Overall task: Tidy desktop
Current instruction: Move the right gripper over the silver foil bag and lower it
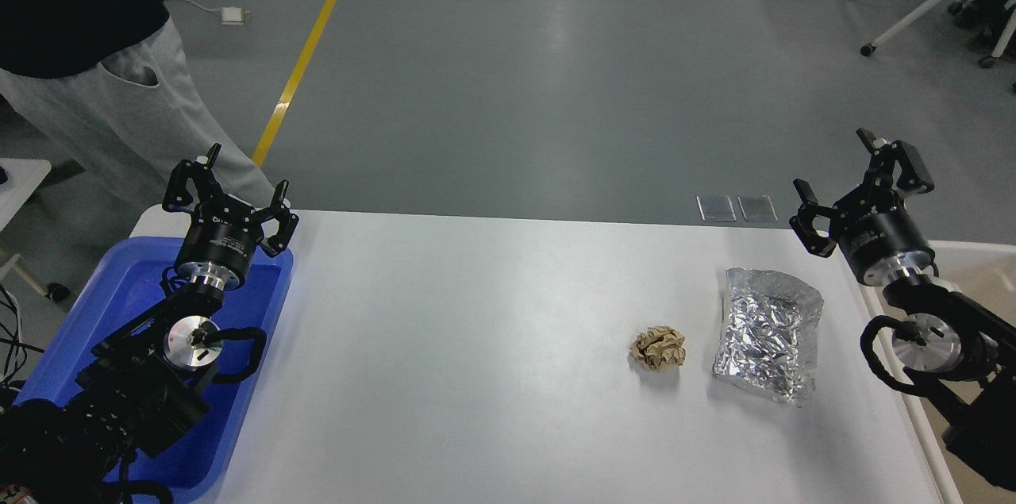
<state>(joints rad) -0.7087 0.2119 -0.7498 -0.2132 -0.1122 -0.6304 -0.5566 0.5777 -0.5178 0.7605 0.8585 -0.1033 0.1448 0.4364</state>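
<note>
The white desktop fills the lower view. A crumpled brown paper ball lies on it right of centre. A crinkled silver foil bag lies just right of the ball. My left gripper is open and empty, raised over the far end of the blue tray at the left. My right gripper is open and empty, held above the desktop's far right edge, up and right of the foil bag.
A blue plastic tray sits at the desktop's left edge under my left arm. A beige bin stands past the right edge. A person stands at the far left. Chair legs are at the far right.
</note>
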